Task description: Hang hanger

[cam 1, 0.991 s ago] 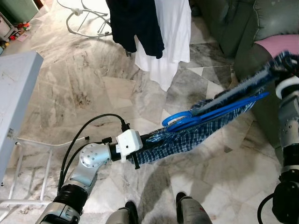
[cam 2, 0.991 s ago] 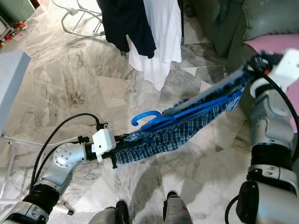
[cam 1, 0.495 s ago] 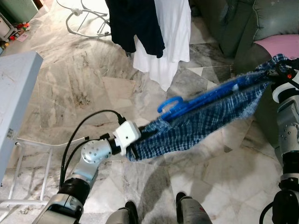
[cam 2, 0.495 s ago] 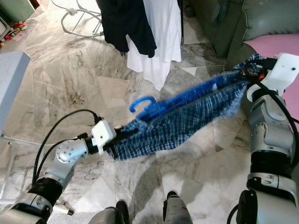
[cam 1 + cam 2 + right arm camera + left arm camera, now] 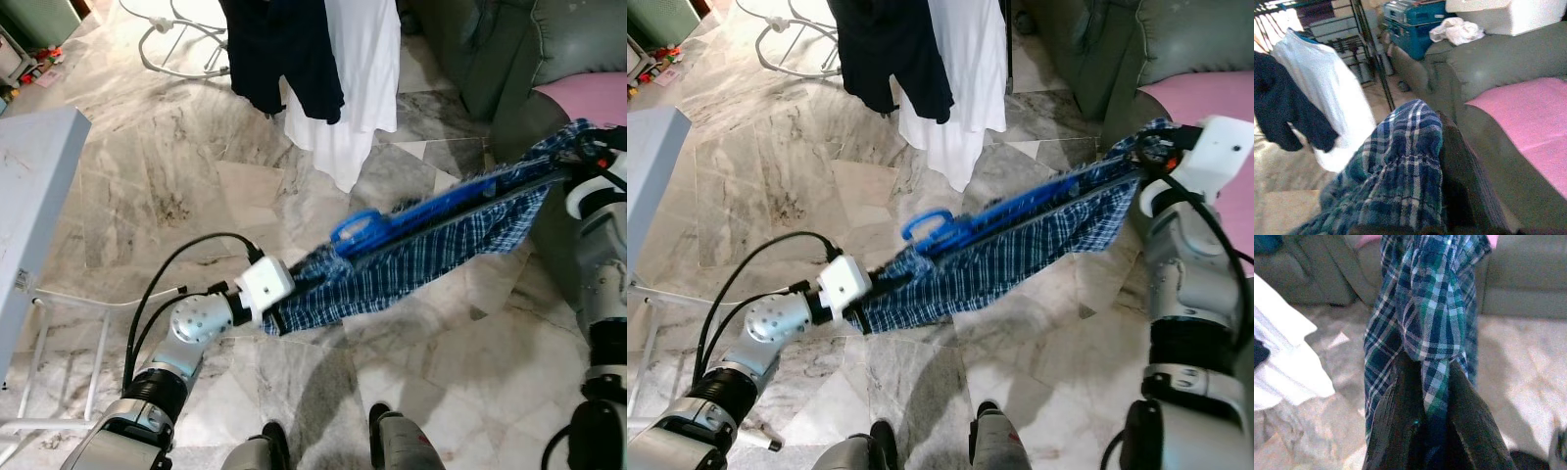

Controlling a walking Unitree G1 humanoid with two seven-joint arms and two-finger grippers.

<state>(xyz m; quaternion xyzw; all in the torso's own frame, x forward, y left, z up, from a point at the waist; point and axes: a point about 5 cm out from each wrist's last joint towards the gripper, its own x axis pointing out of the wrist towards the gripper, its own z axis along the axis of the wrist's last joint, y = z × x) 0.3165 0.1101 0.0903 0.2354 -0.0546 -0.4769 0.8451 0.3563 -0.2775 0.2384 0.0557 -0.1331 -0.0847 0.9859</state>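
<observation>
The plaid shorts are stretched taut between both arms, slung across the space above the marble floor (image 5: 176, 186). The blue hanger (image 5: 431, 211) lies along the shorts' upper edge, its hook (image 5: 926, 227) poking out near the left gripper, pointing toward the rack clothes.

Left gripper (image 5: 1422, 396) is pinching one end of the shorts, fabric bunched tight between its two black fingers (image 5: 1396, 421) in the left wrist view. Right gripper (image 5: 1437, 161) is up by the sofa (image 5: 549, 49); the other end of the shorts is draped over it, and one dark finger shows beside the cloth. It seems to be clamped on the fabric, though the cloth hides the actual pinch.

Ahead, a dark garment (image 5: 284, 49) and a white shirt (image 5: 358, 69) hang from a rack whose rail is above the frame.

Now the risks. Neither gripper appears to hold the hanger itself, only cloth, so the hanger rides loose inside the shorts. If the arms slacken or tilt unevenly, it could slide along the fabric and drop out. The hook is lying sideways rather than upright, so I judge it may miss the rail unless it is turned. And with the shorts pulled this tight, a lift could drag cloth from the left pinch.
</observation>
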